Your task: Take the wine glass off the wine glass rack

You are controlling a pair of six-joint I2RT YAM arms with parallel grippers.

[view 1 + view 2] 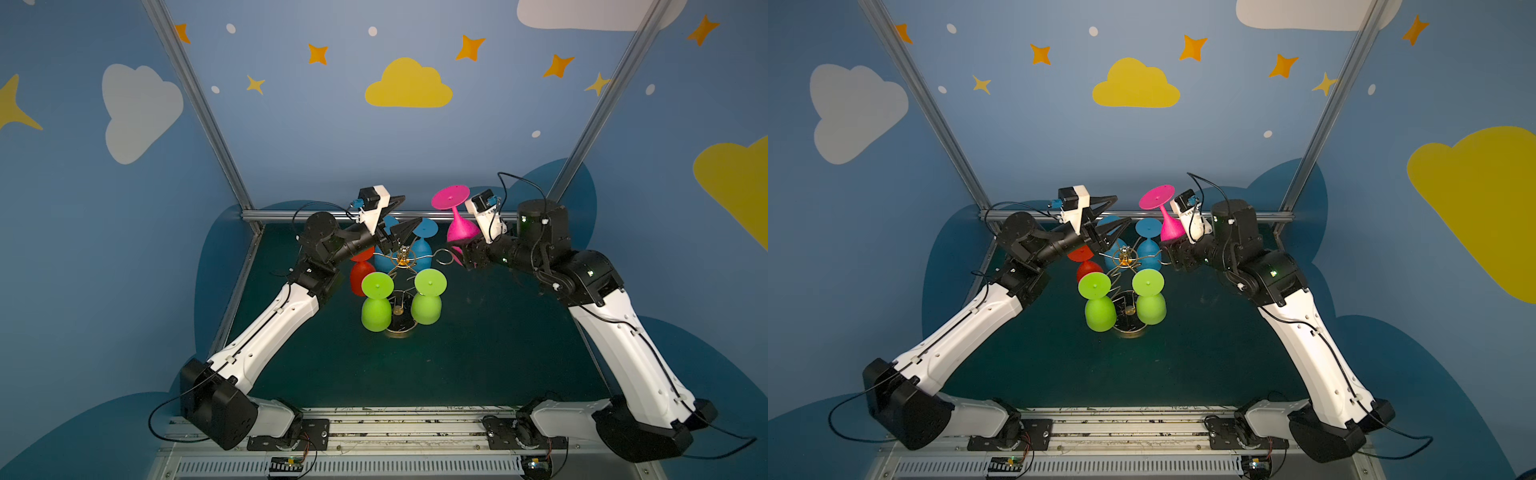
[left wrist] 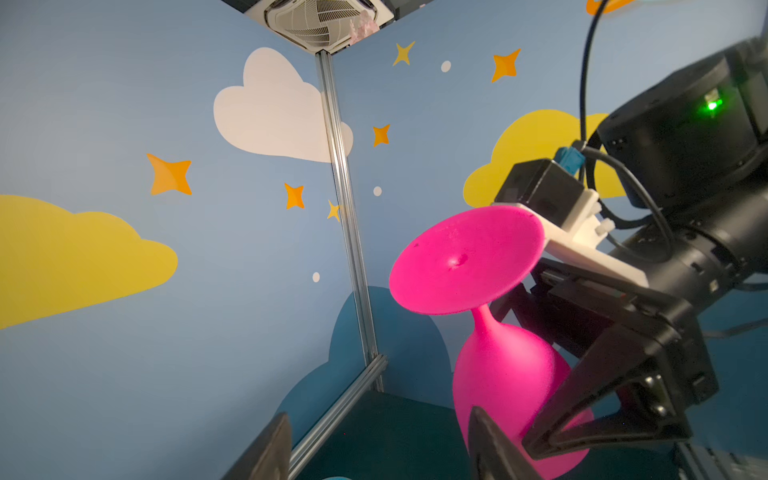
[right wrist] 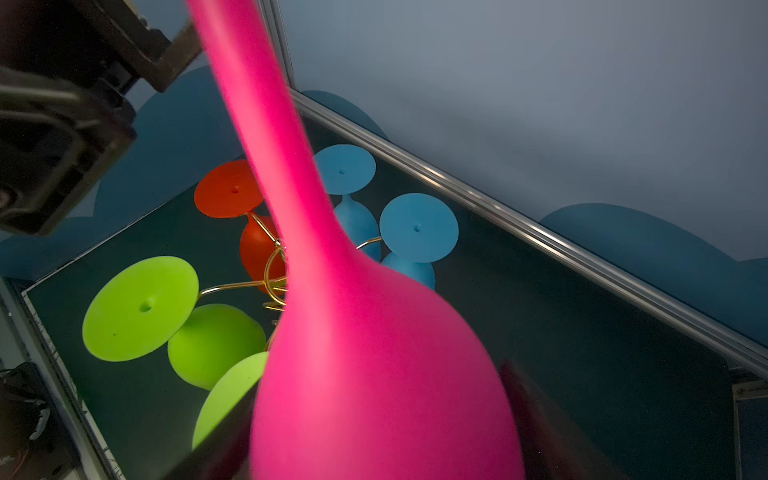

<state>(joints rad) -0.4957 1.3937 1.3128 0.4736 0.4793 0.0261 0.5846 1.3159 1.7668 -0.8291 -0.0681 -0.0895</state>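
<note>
Gripping pink wine glass (image 1: pixel 459 226) by bowl, right gripper (image 1: pixel 461 249) clamped. Foot up, tilted; bowl hold leaves stem free for loop slot. Glass appears clear of wine glass rack (image 1: pixel 402 259), just beside gripper. Left gripper (image 1: pixel 412 209) spread, empty, above rack hub; likely standby to steady rack.

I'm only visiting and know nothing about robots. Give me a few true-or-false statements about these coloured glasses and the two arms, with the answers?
1. The pink wine glass hangs on the wine glass rack. False: the right gripper holds it by the bowl, off the rack, foot up.
2. Two green glasses hang on the rack. True.
3. The left gripper holds a glass too. False: it is open and empty, near the rack's top.
4. Five glasses hang on the rack. True.
</note>
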